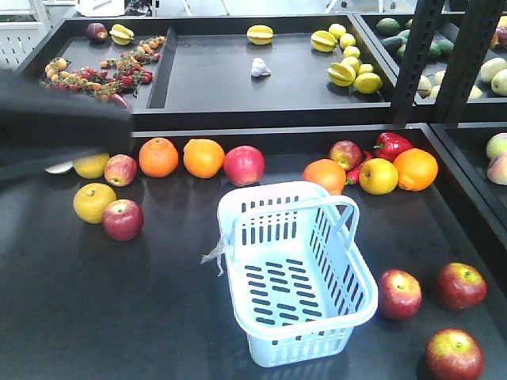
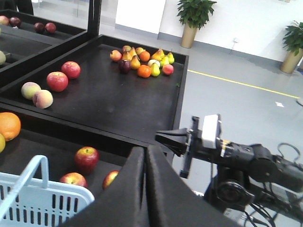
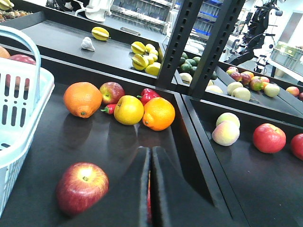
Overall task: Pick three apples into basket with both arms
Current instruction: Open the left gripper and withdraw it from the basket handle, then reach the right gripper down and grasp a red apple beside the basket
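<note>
The pale blue basket (image 1: 297,273) stands empty in the middle of the dark table. Three dark red apples lie to its right: one close to it (image 1: 399,294), one further right (image 1: 460,286), one at the front (image 1: 454,355). In the left wrist view the same apples (image 2: 86,159) lie beyond the basket (image 2: 42,198), past my shut left gripper (image 2: 146,152). My left arm (image 1: 63,123) is a dark blur at the far left. My right gripper (image 3: 150,153) is shut, with an apple (image 3: 82,187) on the table to its left. A thin red strip shows through its slit.
Oranges (image 1: 203,157), yellow apples (image 1: 94,202) and more red apples (image 1: 122,219) lie in a row behind and left of the basket. A raised black shelf edge (image 1: 277,119) and upright posts (image 1: 412,63) stand behind. The right arm (image 2: 236,156) hangs low over the table.
</note>
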{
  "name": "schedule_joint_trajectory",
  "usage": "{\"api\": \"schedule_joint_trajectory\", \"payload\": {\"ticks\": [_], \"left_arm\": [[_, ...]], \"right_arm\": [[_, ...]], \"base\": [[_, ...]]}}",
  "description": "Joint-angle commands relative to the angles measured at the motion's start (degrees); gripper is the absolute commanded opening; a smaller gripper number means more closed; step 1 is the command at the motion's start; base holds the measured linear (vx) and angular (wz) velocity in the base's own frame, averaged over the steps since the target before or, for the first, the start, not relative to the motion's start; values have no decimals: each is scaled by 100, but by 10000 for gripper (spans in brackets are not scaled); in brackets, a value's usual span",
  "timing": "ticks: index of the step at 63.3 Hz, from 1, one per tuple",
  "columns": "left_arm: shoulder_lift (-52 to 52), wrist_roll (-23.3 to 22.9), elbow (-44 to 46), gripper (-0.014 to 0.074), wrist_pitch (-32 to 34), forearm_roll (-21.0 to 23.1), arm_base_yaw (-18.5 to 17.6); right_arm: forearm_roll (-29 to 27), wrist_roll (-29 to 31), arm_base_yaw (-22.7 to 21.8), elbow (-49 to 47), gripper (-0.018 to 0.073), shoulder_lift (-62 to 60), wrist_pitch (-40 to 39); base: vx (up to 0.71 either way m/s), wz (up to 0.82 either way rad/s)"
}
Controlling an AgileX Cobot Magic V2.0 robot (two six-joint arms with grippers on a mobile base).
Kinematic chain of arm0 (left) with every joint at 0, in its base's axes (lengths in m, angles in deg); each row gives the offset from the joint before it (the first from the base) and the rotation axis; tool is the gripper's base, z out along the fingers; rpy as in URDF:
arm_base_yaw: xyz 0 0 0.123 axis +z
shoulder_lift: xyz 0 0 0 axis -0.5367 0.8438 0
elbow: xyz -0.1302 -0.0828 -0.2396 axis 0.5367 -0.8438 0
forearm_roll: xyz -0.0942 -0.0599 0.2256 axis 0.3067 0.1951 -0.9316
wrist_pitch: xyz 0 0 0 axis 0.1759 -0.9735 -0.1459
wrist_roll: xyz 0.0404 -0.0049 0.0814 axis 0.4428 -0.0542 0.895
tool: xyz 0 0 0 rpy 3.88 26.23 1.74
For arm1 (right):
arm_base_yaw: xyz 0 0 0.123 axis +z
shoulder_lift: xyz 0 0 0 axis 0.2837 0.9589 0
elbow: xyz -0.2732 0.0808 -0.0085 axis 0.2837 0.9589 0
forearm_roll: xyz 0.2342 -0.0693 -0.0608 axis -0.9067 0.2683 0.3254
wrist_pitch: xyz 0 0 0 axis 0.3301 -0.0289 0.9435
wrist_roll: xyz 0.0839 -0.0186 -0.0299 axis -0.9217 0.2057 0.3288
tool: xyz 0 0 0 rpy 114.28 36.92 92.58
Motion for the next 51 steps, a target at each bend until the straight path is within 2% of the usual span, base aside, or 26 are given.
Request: {"api": "schedule_joint_trajectory", "payload": {"ticks": [1,21,29,39,47,51], "left_arm": [[-577,-10,-269,-8,499,-261,1],[-2209,-20,-1653,-8,-297,-261,1],[-2739,62,-2288,-8,-1011,-261,1],[-3204,260,-3223,-8,-2126,-261,1],[-3411,260,-3773,-8,-2638,-261,1],[-3441,260,-4013,-8,-2860,-261,1]], "right_arm": [[28,40,-28,8,-3,0,-424],[-14,-25,-28,8,-3,0,-424],[-511,-228,-28,8,-3,0,-534],[-1650,-427,-28,8,-3,0,-977],[-3235,-991,-28,8,-3,0,-1514],[-4199,-1356,-28,8,-3,0,-1828]], "base": [[0,0],[0,0],[0,0],[0,0],[0,0],[0,0]]}}
